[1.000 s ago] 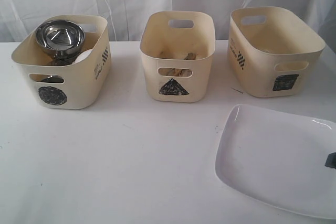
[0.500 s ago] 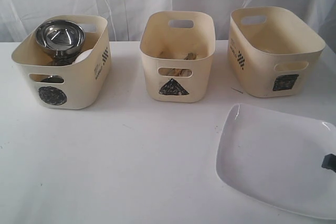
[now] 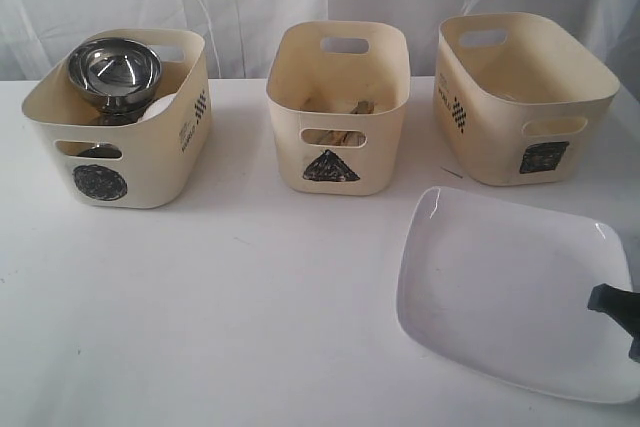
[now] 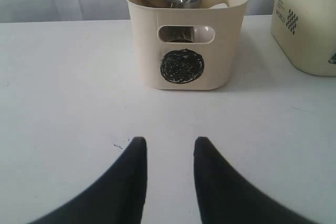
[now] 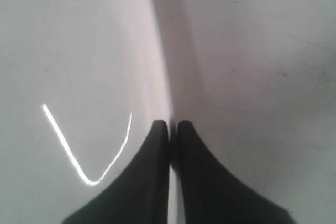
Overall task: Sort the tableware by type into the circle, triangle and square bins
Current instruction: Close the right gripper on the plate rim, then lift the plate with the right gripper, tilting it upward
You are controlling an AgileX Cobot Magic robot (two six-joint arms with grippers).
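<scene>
The large white square plate (image 3: 500,287) sits at the front right, before the square bin (image 3: 500,137). My right gripper (image 3: 612,302) is shut on its right rim; the right wrist view has the gripper (image 5: 169,125) pinching the thin edge, with the glossy plate (image 5: 79,51) to one side. The circle bin (image 3: 150,147) holds a steel bowl (image 3: 113,69) on top and a white bowl (image 3: 160,107) under it. Wooden chopsticks (image 3: 345,107) lie in the triangle bin (image 3: 340,137). My left gripper (image 4: 169,142) hangs open and empty over the table, facing the circle bin (image 4: 184,51).
The three cream bins stand in a row at the back of the white table (image 3: 250,327), before a white curtain. In the left wrist view the triangle bin's corner (image 4: 310,30) shows beside the circle bin.
The plate has slid left and turned a little, pulled by my right gripper, which has come further into the exterior view. The bins and left gripper have not moved.
</scene>
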